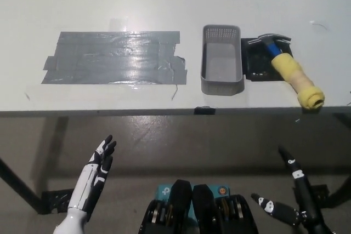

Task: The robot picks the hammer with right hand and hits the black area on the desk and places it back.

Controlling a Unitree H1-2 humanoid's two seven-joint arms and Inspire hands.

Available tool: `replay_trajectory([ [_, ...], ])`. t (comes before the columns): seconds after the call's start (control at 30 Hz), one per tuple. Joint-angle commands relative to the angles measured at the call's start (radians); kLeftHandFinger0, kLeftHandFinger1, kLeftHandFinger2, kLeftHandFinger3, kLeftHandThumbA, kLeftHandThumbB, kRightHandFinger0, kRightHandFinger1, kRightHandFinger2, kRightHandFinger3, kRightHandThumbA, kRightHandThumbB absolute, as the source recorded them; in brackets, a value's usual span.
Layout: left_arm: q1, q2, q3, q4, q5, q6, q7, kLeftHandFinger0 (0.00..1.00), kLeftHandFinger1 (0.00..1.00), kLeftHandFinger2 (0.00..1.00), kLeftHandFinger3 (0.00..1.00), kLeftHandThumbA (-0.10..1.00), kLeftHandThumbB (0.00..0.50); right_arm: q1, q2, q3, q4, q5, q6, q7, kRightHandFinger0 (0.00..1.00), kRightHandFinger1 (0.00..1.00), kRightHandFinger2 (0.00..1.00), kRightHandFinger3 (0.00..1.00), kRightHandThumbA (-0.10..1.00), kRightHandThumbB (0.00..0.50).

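The hammer [290,73] lies on the white desk [164,4] at the right, its black head on a small black pad [255,64] and its yellow padded handle pointing toward the front edge. The grey taped area [115,57] covers the desk's left middle. My black right hand [293,198] hangs open below the desk's front edge at the lower right, well short of the hammer, holding nothing. At the lower left my white left hand [94,176] rests open, also below the desk.
A grey perforated tray [222,82] stands between the taped area and the hammer. A small black clip [204,110] sits on the desk's front edge. Dark desk legs show over the floor at both lower corners.
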Motion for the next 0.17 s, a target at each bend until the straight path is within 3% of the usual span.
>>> replay_trajectory([
  [0.0, 0.001, 0.015, -0.005, -0.03, -0.004, -0.039, -0.001, 1.0, 1.0, 1.0, 1.0, 1.0, 0.0, -0.006, 0.0, -0.007, 0.003, 0.02, -0.095, -0.048, 1.0, 1.0, 1.0, 1.0, 0.86, 0.166],
  [0.13, -0.003, 0.017, -0.004, -0.029, -0.005, -0.035, 0.001, 1.0, 1.0, 1.0, 1.0, 1.0, 0.013, -0.009, -0.003, -0.004, 0.01, 0.018, -0.096, -0.052, 1.0, 1.0, 1.0, 1.0, 0.89, 0.184],
])
